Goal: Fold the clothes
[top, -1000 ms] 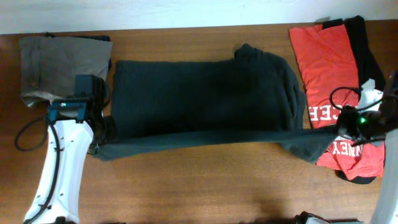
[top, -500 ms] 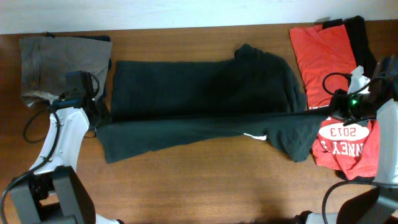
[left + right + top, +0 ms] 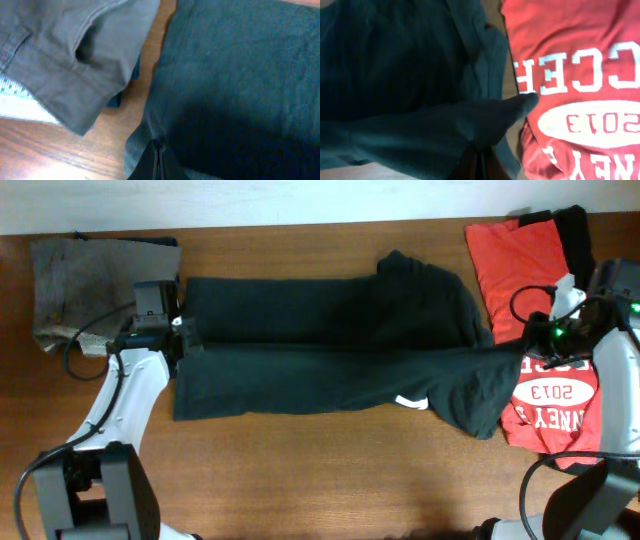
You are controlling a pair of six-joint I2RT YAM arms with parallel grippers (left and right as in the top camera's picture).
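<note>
A black T-shirt [image 3: 330, 330] lies stretched across the table's middle, its near edge held up about the middle, its far half still uncovered. My left gripper [image 3: 178, 346] is shut on the shirt's left edge; in the left wrist view the cloth [image 3: 240, 75] is pinched between the closed jaws [image 3: 159, 155]. My right gripper [image 3: 535, 352] is shut on the shirt's right end, held over the red white-printed T-shirt [image 3: 535, 260]. The right wrist view shows the black cloth [image 3: 395, 75] bunched in the jaws [image 3: 480, 160] beside the red shirt [image 3: 580, 40]. Another black shirt [image 3: 580, 240] lies under the red one.
A folded grey-brown garment [image 3: 95, 280] with a pale hem lies at the far left, close to my left gripper; it also shows in the left wrist view [image 3: 75, 50]. The wooden table [image 3: 330, 470] shows bare along the near side.
Both grippers carried the shirt's near edge away from me, to about the shirt's middle. The fold line moved up and the shirt's near part is still held up.
</note>
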